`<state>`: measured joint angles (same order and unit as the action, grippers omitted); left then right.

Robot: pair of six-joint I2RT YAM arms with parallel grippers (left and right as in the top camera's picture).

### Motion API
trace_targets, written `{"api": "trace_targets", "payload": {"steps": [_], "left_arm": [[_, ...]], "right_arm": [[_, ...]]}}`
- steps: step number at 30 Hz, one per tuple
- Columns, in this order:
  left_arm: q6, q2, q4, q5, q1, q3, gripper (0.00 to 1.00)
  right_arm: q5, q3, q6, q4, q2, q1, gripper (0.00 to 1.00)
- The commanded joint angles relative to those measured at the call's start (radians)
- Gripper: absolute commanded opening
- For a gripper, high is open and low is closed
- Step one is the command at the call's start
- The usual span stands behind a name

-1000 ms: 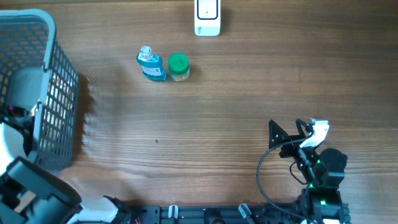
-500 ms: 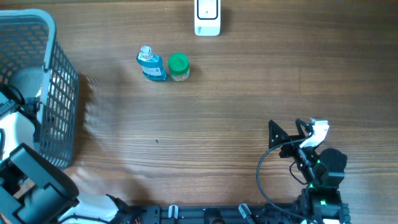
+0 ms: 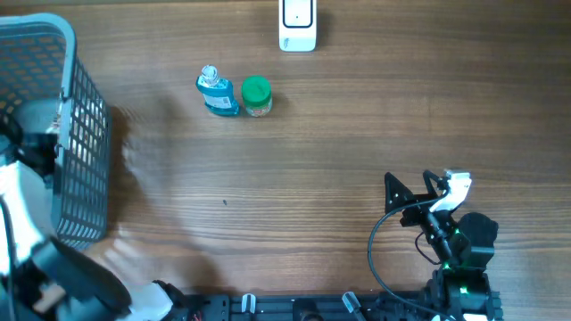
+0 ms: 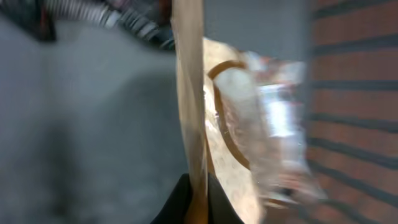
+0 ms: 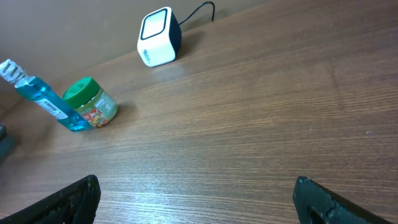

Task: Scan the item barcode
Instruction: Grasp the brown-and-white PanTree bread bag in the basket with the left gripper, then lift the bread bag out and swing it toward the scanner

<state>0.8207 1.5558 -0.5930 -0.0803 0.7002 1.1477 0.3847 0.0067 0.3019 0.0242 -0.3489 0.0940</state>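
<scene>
My left gripper (image 4: pixel 198 200) is down inside the grey basket (image 3: pixel 87 134) and shut on the thin edge of a tan packet (image 4: pixel 189 93) with a clear plastic front; the picture is blurred. From overhead the left arm (image 3: pixel 18 192) reaches into the basket and hides the packet. The white barcode scanner (image 3: pixel 297 25) stands at the table's far edge, also in the right wrist view as a white scanner (image 5: pixel 158 45). My right gripper (image 3: pixel 424 187) rests near the front right, open (image 5: pixel 196 202) and holding nothing.
A blue bottle (image 3: pixel 217 92) and a green-lidded jar (image 3: pixel 257 96) stand side by side left of the scanner, bottle (image 5: pixel 43 99) and jar (image 5: pixel 90 102) also in the right wrist view. The basket's mesh wall (image 4: pixel 354 93) rises to the right of the held packet.
The left gripper has shut on the packet in the basket, and the left arm has shifted within it. The basket has nudged slightly left. The right arm is still.
</scene>
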Motion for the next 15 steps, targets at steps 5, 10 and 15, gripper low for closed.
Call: {"api": "trace_targets", "payload": {"steps": [5,10,15], "left_arm": [[-0.006,-0.242,-0.078,-0.066,-0.003,0.249,0.04],[-0.006,-0.307,-0.072,-0.191,-0.003,0.364,0.04],[-0.002,-0.344,-0.035,-0.411,-0.003,0.497,0.04]], "right_arm": [[0.016,-0.002,-0.003,0.005,-0.001,-0.002,1.0],[0.016,-0.002,-0.003,0.005,-0.001,-0.002,1.0],[0.017,-0.002,-0.002,0.005,-0.001,-0.002,1.0]]}}
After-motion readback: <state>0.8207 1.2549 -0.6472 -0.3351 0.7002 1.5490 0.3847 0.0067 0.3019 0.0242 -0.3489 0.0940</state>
